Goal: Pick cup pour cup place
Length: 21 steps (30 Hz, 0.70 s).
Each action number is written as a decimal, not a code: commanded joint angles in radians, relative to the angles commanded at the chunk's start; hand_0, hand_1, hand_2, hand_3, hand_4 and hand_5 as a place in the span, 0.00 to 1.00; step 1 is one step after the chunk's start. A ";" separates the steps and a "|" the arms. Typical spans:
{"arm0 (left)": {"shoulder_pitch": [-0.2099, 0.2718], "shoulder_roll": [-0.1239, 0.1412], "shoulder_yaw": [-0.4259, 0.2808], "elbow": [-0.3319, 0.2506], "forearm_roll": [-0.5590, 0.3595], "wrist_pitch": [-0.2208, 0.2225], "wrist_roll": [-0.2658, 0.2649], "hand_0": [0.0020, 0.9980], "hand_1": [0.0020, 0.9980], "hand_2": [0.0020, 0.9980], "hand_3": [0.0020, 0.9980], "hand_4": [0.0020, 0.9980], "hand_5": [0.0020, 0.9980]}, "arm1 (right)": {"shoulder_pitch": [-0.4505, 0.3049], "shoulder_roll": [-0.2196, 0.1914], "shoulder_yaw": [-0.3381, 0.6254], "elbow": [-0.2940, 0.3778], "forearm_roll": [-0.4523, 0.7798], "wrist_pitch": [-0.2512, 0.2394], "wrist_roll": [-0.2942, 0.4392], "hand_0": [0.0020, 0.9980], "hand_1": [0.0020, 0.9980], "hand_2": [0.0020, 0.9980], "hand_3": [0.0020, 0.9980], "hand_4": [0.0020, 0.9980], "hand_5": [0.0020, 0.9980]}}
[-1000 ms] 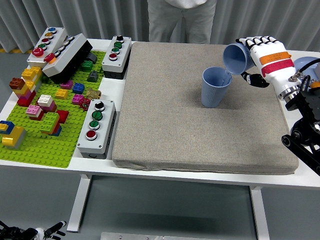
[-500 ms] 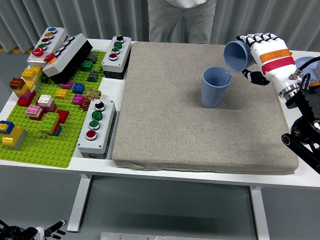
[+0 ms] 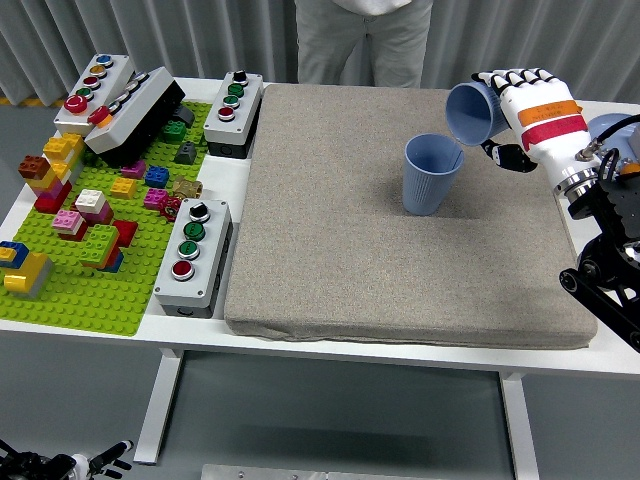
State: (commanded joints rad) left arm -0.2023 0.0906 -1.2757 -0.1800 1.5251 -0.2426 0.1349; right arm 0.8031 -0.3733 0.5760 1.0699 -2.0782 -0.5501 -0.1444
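The right hand [image 3: 520, 100], white with black joints, is wrapped around a tilted blue cup [image 3: 472, 112], fingers curled over its back and thumb underneath. The cup's mouth points down and to the left, its lip hanging just above the right rim of an upright blue cup [image 3: 431, 174]. That second cup stands on the grey mat [image 3: 400, 220] that covers most of the worktop [image 3: 330, 345], and serves as the landmark here.

The pour looks to be in progress or near its end; whether anything is flowing cannot be seen.

The risks, as I judge them:
- The tilted cup's lip sits over the very edge of the upright cup, not its middle. Anything coming out could miss on the right side and land on the mat.
- If the hand drops or swings left, the held cup could knock the upright cup's rim. On a soft mat it may tip easily.
- The grasp is on the cup's closed end, so a further twist of the wrist could let it slide out of the fingers.
- Setting the cup down right of the upright cup needs it turned level first; a tilted base on the mat would roll.

Well left of the upright cup are button boxes [image 3: 193, 257] and a green baseplate with bricks [image 3: 90, 230]. A person [image 3: 365, 40] stands beyond it, hands unseen.
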 joint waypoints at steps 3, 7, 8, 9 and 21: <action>0.001 0.000 -0.001 0.000 0.001 0.000 0.000 0.85 0.87 0.89 0.77 0.60 1.00 | -0.002 0.003 -0.001 0.001 0.003 0.001 -0.002 0.72 0.60 0.50 0.54 0.69 0.05; 0.001 -0.001 -0.003 0.000 0.002 0.000 0.000 0.85 0.87 0.89 0.77 0.60 1.00 | -0.007 0.005 0.006 0.004 0.021 0.002 -0.002 0.72 0.60 0.50 0.54 0.69 0.04; 0.001 -0.001 -0.003 0.000 0.002 0.000 0.000 0.85 0.87 0.89 0.77 0.60 1.00 | -0.007 0.005 0.008 0.005 0.025 0.002 -0.002 0.72 0.60 0.50 0.54 0.69 0.04; 0.001 -0.001 -0.004 0.000 0.002 0.000 0.000 0.85 0.87 0.89 0.77 0.60 1.00 | -0.008 0.005 0.016 0.007 0.039 0.004 -0.001 0.72 0.60 0.50 0.54 0.69 0.04; 0.006 -0.002 -0.005 0.000 0.004 -0.001 0.001 0.85 0.87 0.89 0.77 0.60 1.00 | -0.022 0.004 0.066 0.038 0.194 0.021 -0.007 0.71 0.60 0.50 0.53 0.69 0.04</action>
State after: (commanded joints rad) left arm -0.1960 0.0887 -1.2809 -0.1800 1.5288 -0.2436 0.1358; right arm 0.7812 -0.3697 0.6420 1.1074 -1.8842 -0.5294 -0.1516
